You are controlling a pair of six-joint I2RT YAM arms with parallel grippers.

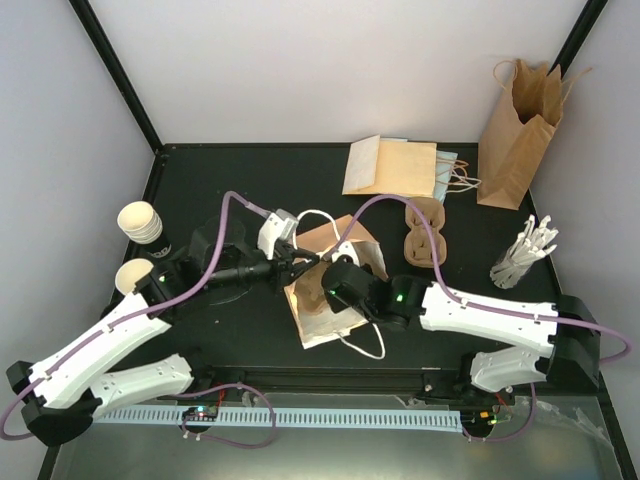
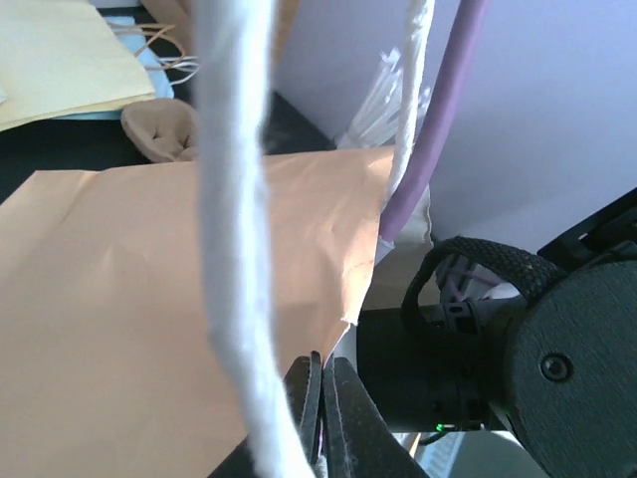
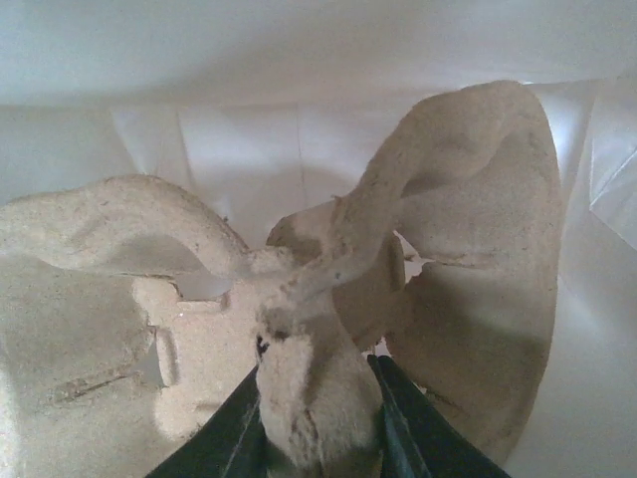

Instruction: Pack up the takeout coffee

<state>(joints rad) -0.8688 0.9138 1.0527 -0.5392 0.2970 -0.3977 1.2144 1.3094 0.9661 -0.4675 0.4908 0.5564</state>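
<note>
Along the near edge, a grey metal ledge (image 1: 330, 450) carried a white slotted strip (image 1: 300, 415), with both arm bases behind it. The work surface was a matt black table (image 1: 240, 340).

At mid-table a tan kraft paper bag with white cord handles (image 1: 315, 318) stood upright, mouth open upwards. The left gripper (image 1: 293, 262) had its jaws pressed together on the rim of this bag's mouth, with one handle cord (image 2: 239, 249) hanging across the left wrist view. The right gripper (image 3: 318, 423) was inside the bag, its fingers pinching the centre ridge of a moulded beige pulp cup carrier (image 3: 328, 299) against the white lining.

The takeout coffee items, small tapered cream-white paper cups (image 1: 140, 222), stood outside the bag at the table's left edge. They formed one nested stack, with a single cup (image 1: 130, 277) just nearer, beside the left arm.

Right of centre lay a second pulp carrier (image 1: 422, 235) and, well apart from it, a bundle of white sticks (image 1: 525, 250). Towards the back, flat folded kraft bags (image 1: 390, 165) were stacked, and an upright kraft bag (image 1: 515, 135) stood in the right rear corner.

Plain white walls (image 1: 300, 70) with black corner posts (image 1: 115, 75) enclosed the table.
</note>
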